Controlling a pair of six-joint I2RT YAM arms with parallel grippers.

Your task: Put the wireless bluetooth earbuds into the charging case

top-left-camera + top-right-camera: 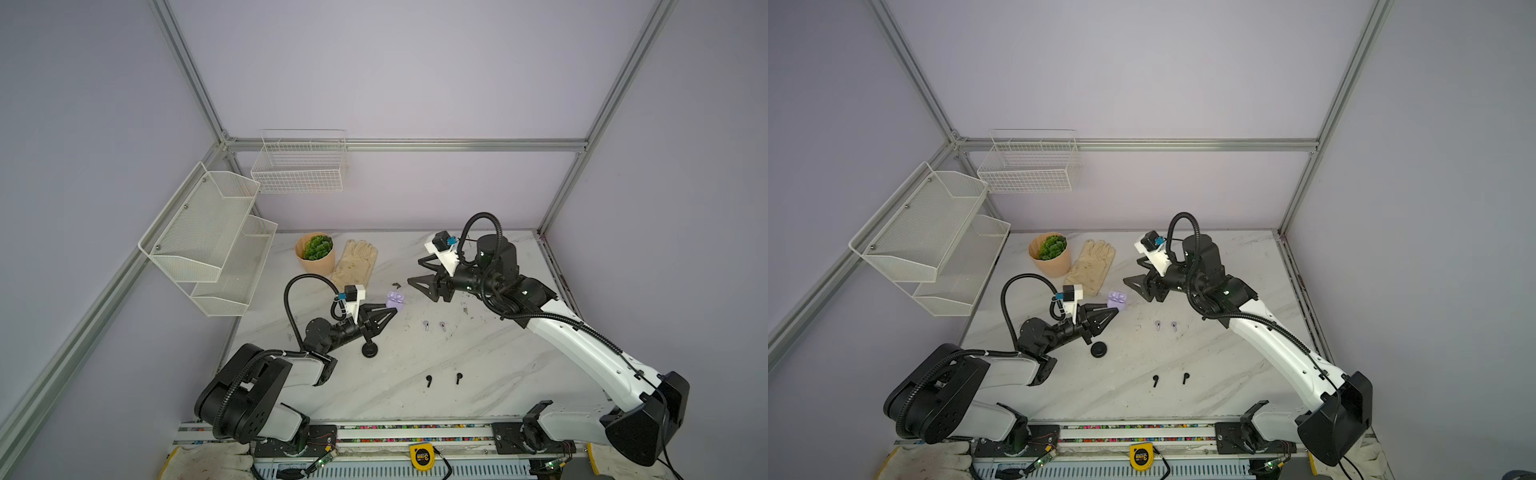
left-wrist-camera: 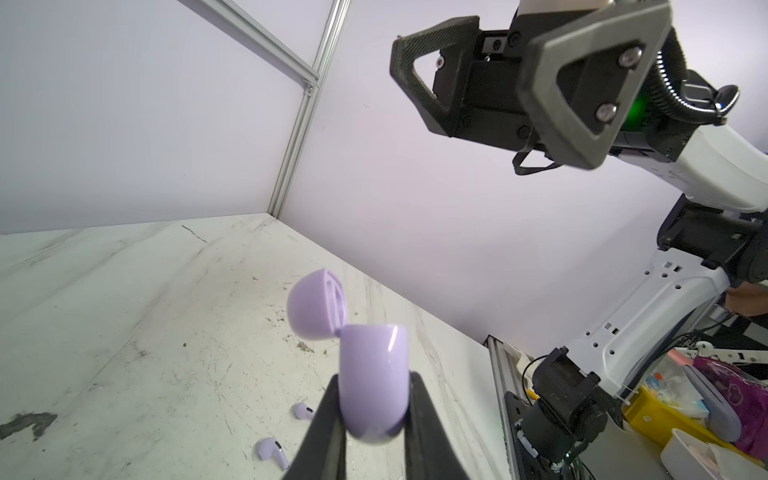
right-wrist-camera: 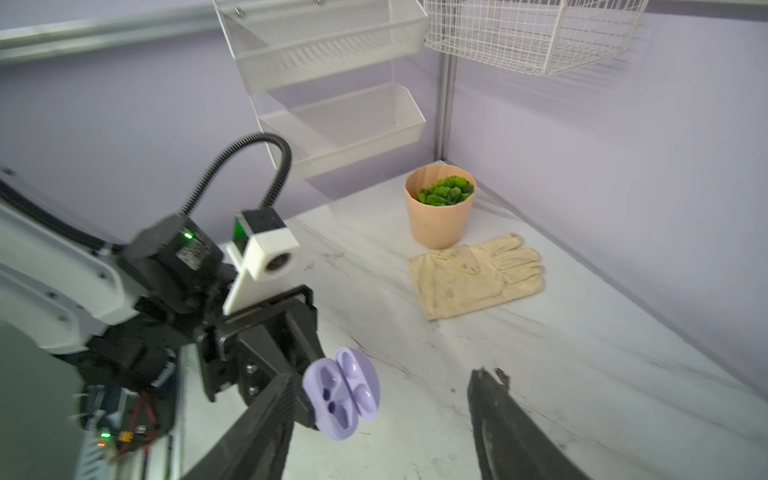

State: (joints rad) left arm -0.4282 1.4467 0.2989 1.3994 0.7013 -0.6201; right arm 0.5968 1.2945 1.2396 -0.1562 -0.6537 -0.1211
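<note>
- The marble surface [image 1: 415, 399] fills the floor of the lilac-walled cell.
- A white two-tier mesh shelf [image 1: 208, 237] hangs on the left wall, with a white wire basket [image 1: 299, 166] on the back wall beside it.
- The right arm [image 1: 582, 340] reaches in from the near right corner, and the left arm [image 1: 266, 374] reaches in from the near left.
- A cream work glove [image 1: 358, 262] lies flat near the back of the surface, just beside a peach pot [image 1: 316, 259] holding a green plant.
- The right claw [image 1: 415, 270] hangs above the surface at mid-back. Its jaws are spread wide with nothing between them, and they face the left claw.
- The left claw [image 1: 392, 311] is clenched on the lower body of the lilac charging case [image 1: 395, 300].
- A yellow tape measure [image 1: 420, 456] sits on the front rail.
- The lilac charging case is held off the surface with its lid hinged open. In the right wrist view its moulded sockets face the right claw.
- A black round case [image 1: 369, 350] rests on the surface, close under the left claw.
- The two lilac earbuds [image 1: 426, 325] lie side by side on the surface, to the right of the held case and well apart from it.
- The two black earbuds [image 1: 429, 380] lie nearer the front edge, a little apart from each other.
</note>
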